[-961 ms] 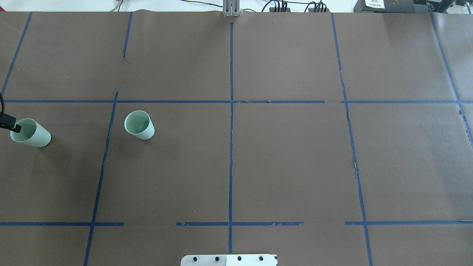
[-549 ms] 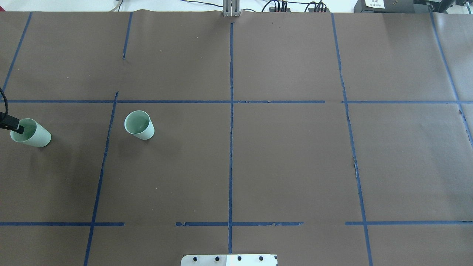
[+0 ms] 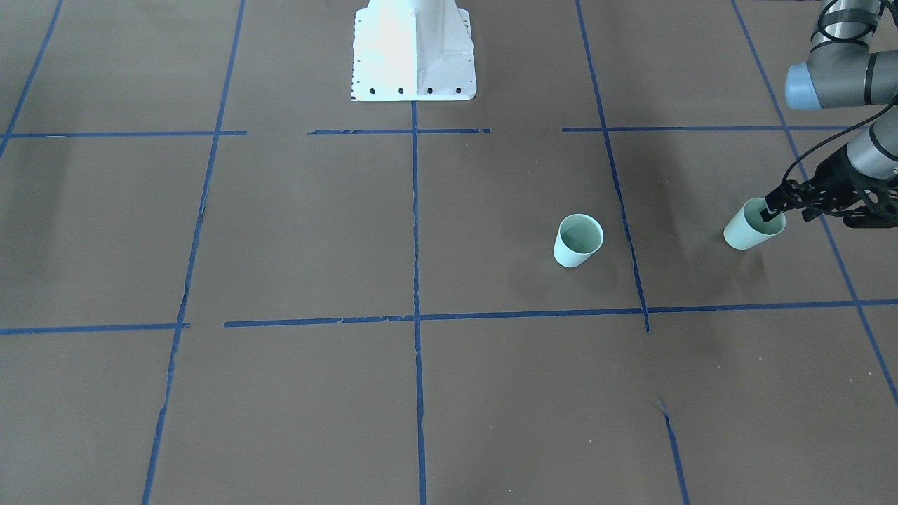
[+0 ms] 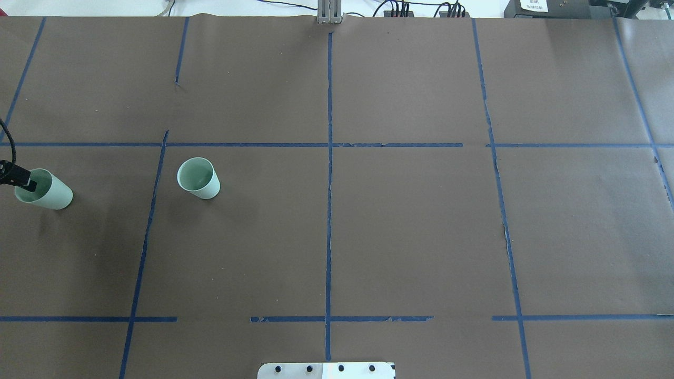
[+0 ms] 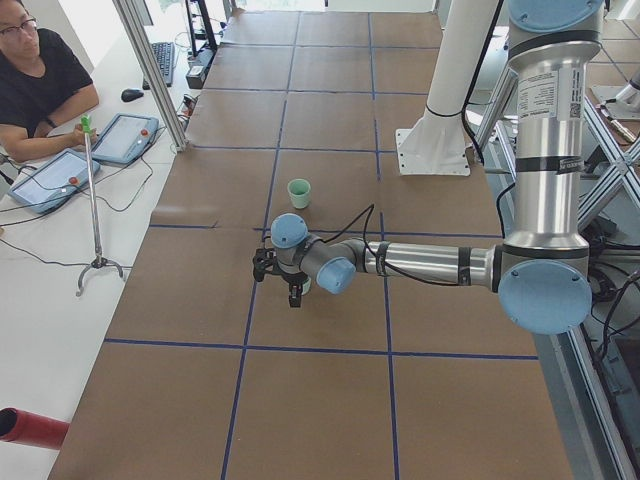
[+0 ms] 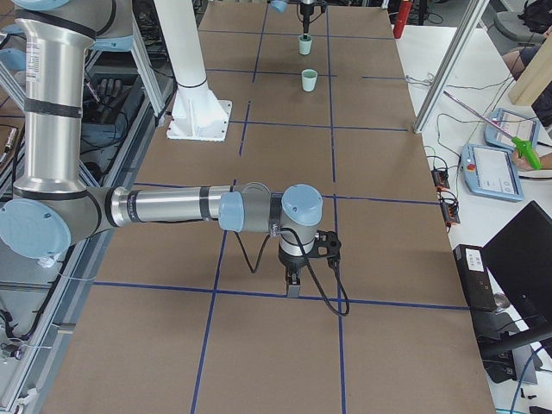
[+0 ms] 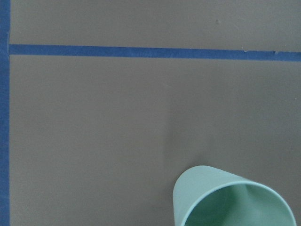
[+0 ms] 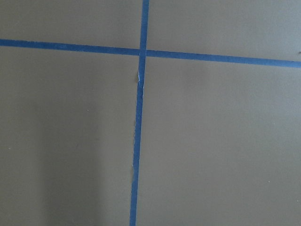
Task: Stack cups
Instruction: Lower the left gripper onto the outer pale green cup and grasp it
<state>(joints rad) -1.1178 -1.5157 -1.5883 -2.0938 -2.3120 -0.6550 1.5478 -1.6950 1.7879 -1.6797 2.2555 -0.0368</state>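
Two pale mint-green cups stand upright on the brown table. One cup (image 4: 199, 179) stands alone; it also shows in the front view (image 3: 578, 240). The other cup (image 4: 50, 196) is at the table's far left and shows in the front view (image 3: 744, 235) and in the left wrist view (image 7: 225, 197). My left gripper (image 4: 26, 183) is at this cup's rim with one dark fingertip (image 3: 773, 214) dipped inside the mouth; it looks open. My right gripper (image 6: 293, 289) shows only in the exterior right view, pointing down just above the table far from both cups; it is open.
Blue tape lines (image 4: 329, 210) divide the brown paper into a grid. The white robot base (image 3: 414, 49) stands at the table's near edge. An operator (image 5: 40, 90) sits at a side desk with tablets. A pole on a stand (image 5: 95, 200) is beside the table.
My left gripper has crept a little to the right, further over the mouth of the far-left cup. Neither cup has moved.
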